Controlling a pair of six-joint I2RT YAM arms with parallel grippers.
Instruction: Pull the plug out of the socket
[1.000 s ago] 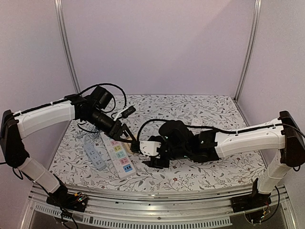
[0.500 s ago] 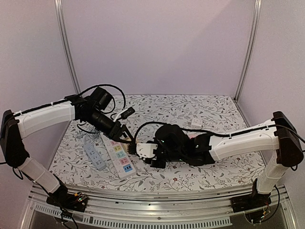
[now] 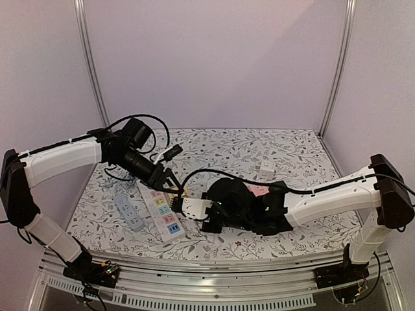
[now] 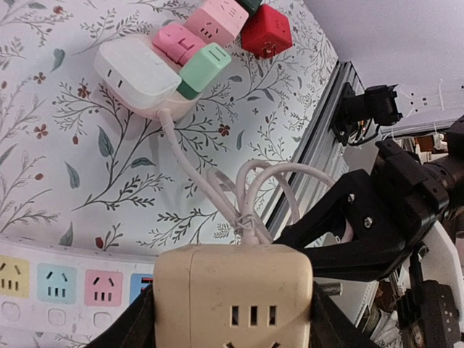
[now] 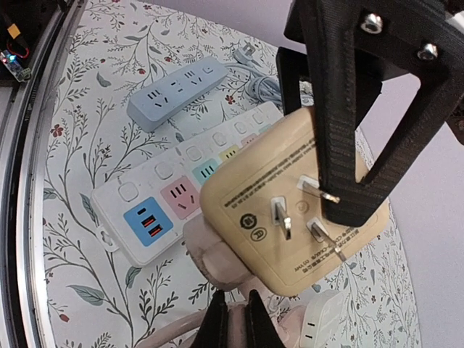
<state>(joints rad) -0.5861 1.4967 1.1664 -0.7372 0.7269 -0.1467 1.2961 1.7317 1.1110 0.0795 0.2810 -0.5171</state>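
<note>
My left tool (image 3: 171, 185) clamps the beige cube adapter (image 4: 233, 297), its prongs bare above the white power strip (image 5: 156, 206). My right tool's (image 3: 184, 198) fingertips are nearly closed, apparently gripping the pale plug in the adapter's side.

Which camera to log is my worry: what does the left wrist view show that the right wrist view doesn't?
Only left wrist: the slotted face of the beige cube adapter, clamped between the left fingers; a red cube adapter and a mint-green one. Only right wrist: that adapter's three bare metal prongs, a pale plug in its side, apparently gripped by the right fingers, and a blue-grey power strip. Both: the adapter itself, the white power strip with coloured outlets and the floral tablecloth.
</note>
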